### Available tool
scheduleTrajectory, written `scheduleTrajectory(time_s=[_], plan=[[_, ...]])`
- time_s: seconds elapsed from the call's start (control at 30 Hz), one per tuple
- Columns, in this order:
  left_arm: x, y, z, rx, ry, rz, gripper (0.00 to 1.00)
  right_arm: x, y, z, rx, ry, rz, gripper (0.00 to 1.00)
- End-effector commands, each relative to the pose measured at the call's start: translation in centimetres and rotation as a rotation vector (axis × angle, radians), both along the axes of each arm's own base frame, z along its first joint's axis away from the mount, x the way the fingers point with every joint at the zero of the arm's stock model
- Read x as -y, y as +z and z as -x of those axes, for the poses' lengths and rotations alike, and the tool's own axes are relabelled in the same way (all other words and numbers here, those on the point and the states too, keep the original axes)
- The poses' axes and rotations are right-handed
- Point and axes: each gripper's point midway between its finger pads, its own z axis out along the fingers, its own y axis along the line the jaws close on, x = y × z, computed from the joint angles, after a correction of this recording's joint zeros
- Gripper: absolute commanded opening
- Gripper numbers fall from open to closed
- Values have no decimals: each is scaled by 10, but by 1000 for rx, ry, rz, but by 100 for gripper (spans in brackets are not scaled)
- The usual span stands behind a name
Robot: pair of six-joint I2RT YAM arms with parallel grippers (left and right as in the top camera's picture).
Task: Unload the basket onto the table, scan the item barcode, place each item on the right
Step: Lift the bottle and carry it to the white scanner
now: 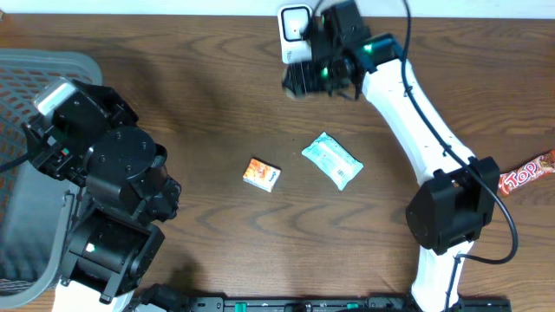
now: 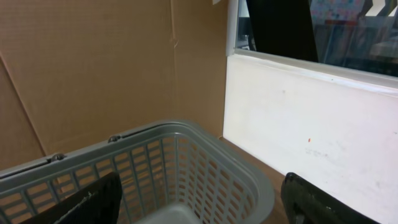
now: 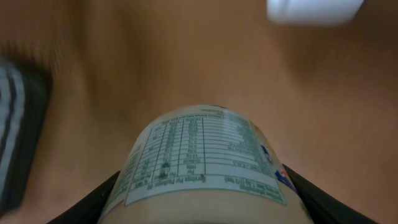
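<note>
Bottle (image 3: 205,158) sits in the right pincer (image 3: 205,205), up at the far edge of the counter (image 1: 217,104), just beside the white scanner (image 1: 295,30). On the right wrist cam its long axis runs straight away from the lens, in line with the fingers, rounded end pointing forward over the wood. The printed label faces the camera with the text upside down. I can't make out a barcode on that face. From overhead I can't pick the bottle out under the wrist

Right pincer is pinching the bottle, one dark finger on each flank. The right arm reaches from its base at the near right, white link running diagonally to the far edge, wrist turned left toward the scanner

Left pincer (image 2: 202,208) is spread wide with nothing between the fingers, hanging over the grey basket (image 2: 205,146). The left arm is folded up at the left side of the counter

Counter is dark brown wood. Mid-counter I see an orange packet (image 1: 262,174) and a teal-and-white packet (image 1: 332,161), near each other but apart. A red bar (image 1: 527,173) lies at the right edge. Behind the basket: a cardboard wall (image 2: 93,68) and a white panel (image 2: 311,118)
</note>
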Motion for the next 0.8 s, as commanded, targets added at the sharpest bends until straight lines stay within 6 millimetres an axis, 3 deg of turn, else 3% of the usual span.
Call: scheduleTrajectory(time_s=[0.0, 0.23, 0.53, 0.77], plan=[[-3, 1, 3, -7, 20, -9, 82, 18, 28, -39, 215, -63, 88, 46], [-3, 1, 3, -7, 20, -9, 82, 27, 37, -91, 453, -120, 181, 44], [-3, 1, 3, -7, 20, -9, 82, 14, -15, -154, 620, -160, 200, 43], [-3, 1, 3, -7, 20, -9, 82, 10, -29, -187, 770, -233, 162, 43]])
